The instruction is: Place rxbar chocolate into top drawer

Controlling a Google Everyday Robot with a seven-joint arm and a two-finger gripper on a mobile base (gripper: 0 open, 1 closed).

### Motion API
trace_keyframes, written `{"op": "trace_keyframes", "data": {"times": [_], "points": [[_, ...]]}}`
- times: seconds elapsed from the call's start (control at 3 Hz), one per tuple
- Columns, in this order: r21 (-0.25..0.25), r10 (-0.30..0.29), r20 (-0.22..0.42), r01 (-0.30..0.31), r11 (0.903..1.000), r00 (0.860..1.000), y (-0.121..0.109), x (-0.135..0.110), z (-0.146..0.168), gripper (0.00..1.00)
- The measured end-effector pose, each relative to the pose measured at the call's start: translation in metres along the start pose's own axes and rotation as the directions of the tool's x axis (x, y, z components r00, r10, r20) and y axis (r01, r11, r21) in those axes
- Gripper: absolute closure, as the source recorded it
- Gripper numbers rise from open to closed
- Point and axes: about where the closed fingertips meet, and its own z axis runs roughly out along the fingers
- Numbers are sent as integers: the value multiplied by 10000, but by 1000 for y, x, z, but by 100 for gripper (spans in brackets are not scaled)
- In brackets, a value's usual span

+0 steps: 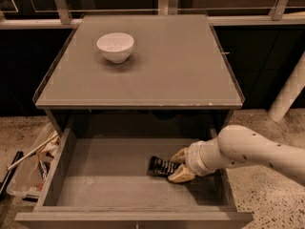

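Fingertips [180,175] of gripper [176,166]: two tan pads spread open at right end of snack bar [161,166], one each side, across its short width. Bar: dark wrapper w/ pale lettering, low over floor of open drawer [95,185], right of centre; whether it touches the floor can't be told. Handling (est.): light, thin, fairly stiff core, but slick, crinkly wrapper. Crimped ends likely floppy, so hold belongs on body edges, not the seal. Not fragile; a short drop should do no harm. Outward: white arm [257,151] enters from right, over drawer's side wall. Above: grey tabletop [167,70] w/ white bowl [115,46] at rear left, well apart from bar.
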Motion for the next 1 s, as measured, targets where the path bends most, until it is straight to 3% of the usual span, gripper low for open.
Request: {"op": "trace_keyframes", "data": {"times": [0.33, 0.67, 1.0], "points": [[0, 0, 0, 0, 10000, 10000, 0, 0, 0, 11], [-1, 0, 0, 0, 10000, 10000, 0, 0, 0, 0], [-1, 0, 0, 0, 10000, 10000, 0, 0, 0, 0]]}}
